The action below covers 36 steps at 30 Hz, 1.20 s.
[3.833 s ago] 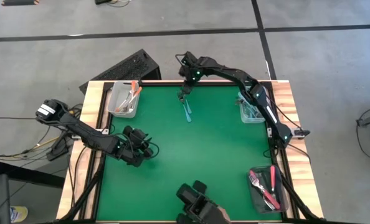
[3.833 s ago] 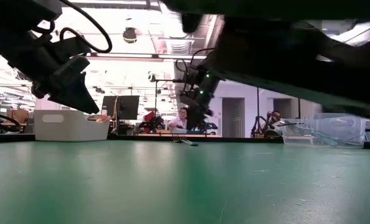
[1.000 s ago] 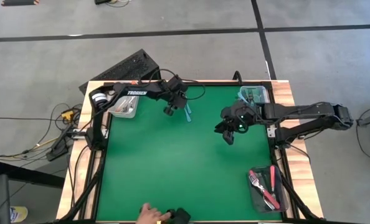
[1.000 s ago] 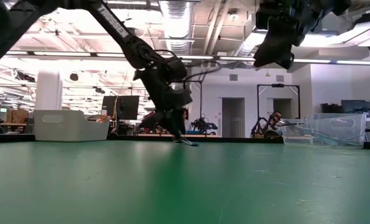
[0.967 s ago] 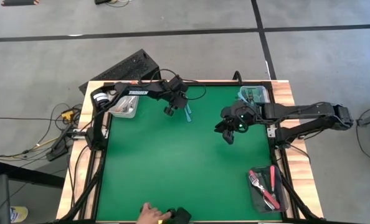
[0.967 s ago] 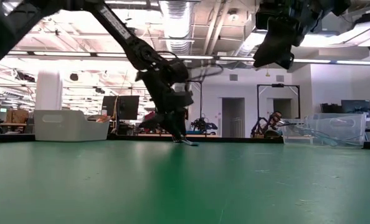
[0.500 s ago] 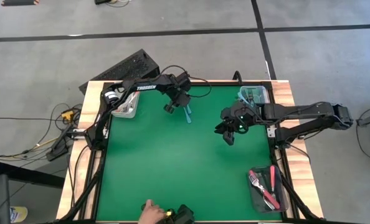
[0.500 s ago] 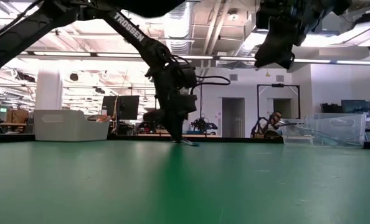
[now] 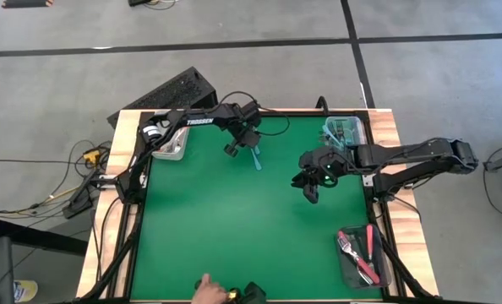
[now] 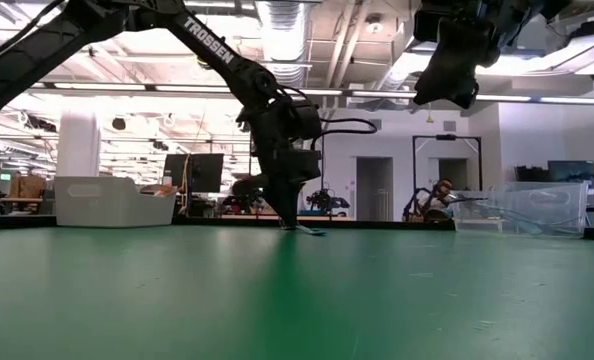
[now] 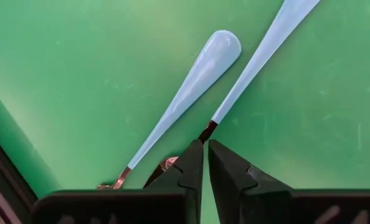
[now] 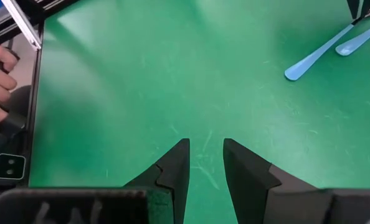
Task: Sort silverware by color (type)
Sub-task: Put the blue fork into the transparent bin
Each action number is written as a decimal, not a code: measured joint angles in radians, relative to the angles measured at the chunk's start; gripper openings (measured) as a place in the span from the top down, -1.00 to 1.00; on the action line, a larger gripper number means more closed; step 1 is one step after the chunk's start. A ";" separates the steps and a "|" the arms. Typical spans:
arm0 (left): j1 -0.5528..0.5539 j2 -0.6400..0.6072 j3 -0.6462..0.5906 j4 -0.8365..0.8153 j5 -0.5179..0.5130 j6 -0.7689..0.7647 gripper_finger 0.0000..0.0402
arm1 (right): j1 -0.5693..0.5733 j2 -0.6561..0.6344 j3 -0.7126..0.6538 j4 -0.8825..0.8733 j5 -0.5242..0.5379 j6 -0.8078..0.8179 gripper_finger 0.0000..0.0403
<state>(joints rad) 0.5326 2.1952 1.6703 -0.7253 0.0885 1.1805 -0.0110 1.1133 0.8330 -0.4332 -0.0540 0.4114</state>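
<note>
Two light blue forks [image 9: 254,155] lie side by side on the green mat near the far edge; the low view shows them as a thin line [image 10: 307,230]. My left gripper [image 9: 232,149] stands over their metal ends, pointing down, shut on one fork [image 11: 260,56]. The other fork [image 11: 191,87] lies flat beside it. My right gripper [image 9: 308,190] hangs open above the mat right of centre [image 12: 205,155], with nothing between its fingers. My left gripper pinches the fork's thin metal neck [image 11: 207,129], just below the blue handle, between its two fingertips [image 11: 191,152]. The fingers come from above, pointing down, one on each side of the neck. The fork lies flat on the mat.
A white bin [image 9: 168,145] sits at the far left, a clear bin [image 9: 342,133] with teal pieces at the far right, and a dark bin [image 9: 362,253] with pink-red forks at the near right. A person's hand [image 9: 207,291] is at the near edge.
My left gripper has moved a long way toward the table's far edge, closer to the blue forks, and its wrist has turned. My right gripper has moved a long way toward the near edge. The forks have stayed where they were.
</note>
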 joint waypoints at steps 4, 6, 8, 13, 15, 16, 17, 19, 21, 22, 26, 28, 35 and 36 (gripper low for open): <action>-0.006 0.000 0.000 -0.010 0.020 -0.010 0.81 | 0.011 0.000 0.000 0.000 0.002 0.000 0.39; -0.009 0.000 0.000 -0.010 0.020 -0.011 0.70 | 0.015 0.000 0.000 -0.002 0.002 0.000 0.39; -0.010 0.000 0.000 -0.010 0.020 -0.008 0.59 | 0.021 0.000 0.000 -0.009 0.002 0.002 0.39; -0.010 0.000 0.000 0.034 -0.009 0.008 0.32 | 0.025 0.000 0.000 -0.007 0.005 0.011 0.39; -0.009 0.000 0.000 0.042 0.003 0.023 0.27 | 0.025 0.000 0.000 -0.007 0.006 0.022 0.39; -0.009 0.000 0.000 0.041 0.015 0.030 0.26 | 0.025 0.000 0.000 -0.007 0.007 0.025 0.39; -0.009 0.000 0.000 0.039 0.026 0.030 0.26 | 0.025 0.000 0.000 -0.007 0.007 0.026 0.39; -0.010 0.000 0.000 0.038 0.036 0.039 0.30 | 0.025 0.000 0.000 -0.007 0.007 0.027 0.39; -0.010 0.000 0.000 0.020 0.041 0.041 0.36 | 0.025 0.000 0.000 -0.004 0.007 0.027 0.39; -0.010 0.000 0.000 0.018 0.042 0.039 0.39 | 0.025 0.000 0.000 0.000 0.007 0.027 0.39; -0.009 0.000 0.000 -0.013 0.050 0.040 0.57 | 0.025 0.000 0.000 0.005 0.007 0.027 0.39; -0.009 0.000 0.000 -0.035 0.054 0.040 0.66 | 0.025 0.000 0.000 0.006 0.007 0.027 0.39; -0.021 -0.004 0.002 -0.120 0.065 0.005 0.89 | 0.021 0.000 0.000 0.009 0.007 0.027 0.39; -0.027 -0.004 0.003 -0.142 0.064 0.003 0.90 | 0.021 0.000 0.000 0.008 0.007 0.027 0.39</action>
<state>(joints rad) 0.5058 2.1909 1.6734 -0.8672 0.1529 1.1840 0.0105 1.1133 0.8330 -0.4248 -0.0467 0.4384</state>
